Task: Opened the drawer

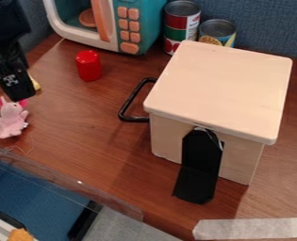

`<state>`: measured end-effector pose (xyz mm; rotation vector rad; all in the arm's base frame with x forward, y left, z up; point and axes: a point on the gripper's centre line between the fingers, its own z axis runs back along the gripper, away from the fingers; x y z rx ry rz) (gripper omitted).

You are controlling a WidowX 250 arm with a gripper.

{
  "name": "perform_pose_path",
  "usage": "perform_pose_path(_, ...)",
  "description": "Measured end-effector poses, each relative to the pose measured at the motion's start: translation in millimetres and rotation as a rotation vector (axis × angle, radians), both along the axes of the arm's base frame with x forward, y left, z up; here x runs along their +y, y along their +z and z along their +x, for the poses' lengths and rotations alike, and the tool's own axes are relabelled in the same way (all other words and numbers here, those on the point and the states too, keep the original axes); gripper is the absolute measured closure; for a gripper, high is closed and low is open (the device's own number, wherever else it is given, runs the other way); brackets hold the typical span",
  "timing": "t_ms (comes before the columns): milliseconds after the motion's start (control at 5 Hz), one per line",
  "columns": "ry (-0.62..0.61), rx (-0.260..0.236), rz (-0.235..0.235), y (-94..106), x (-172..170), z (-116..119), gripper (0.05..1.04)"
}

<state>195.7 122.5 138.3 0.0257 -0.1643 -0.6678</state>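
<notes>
Black angular gripper (pixel 17 95) (wide or narrow: cannot tell), well apart from black looped handle (pixel 132 98) on pale, square-topped wooden box (pixel 219 89).

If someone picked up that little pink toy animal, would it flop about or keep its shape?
The pink toy animal looks like fuzzy plush, so it would probably squash a little rather than break. Its stubby arms might bend. Being far smaller than the wooden box, it is likely light.
</notes>
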Motion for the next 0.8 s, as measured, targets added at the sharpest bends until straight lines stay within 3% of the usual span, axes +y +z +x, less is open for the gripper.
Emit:
perform_pose_path(200,0.012,0.009,-0.024,-5.5,-2,1,0.085)
perform_pose_path(400,0.119,-0.009,-0.155,-26.2,-16,14,0.085)
perform_pose_path(800,0.239,-0.081,-0.232,-40.9,-30,41,0.085)
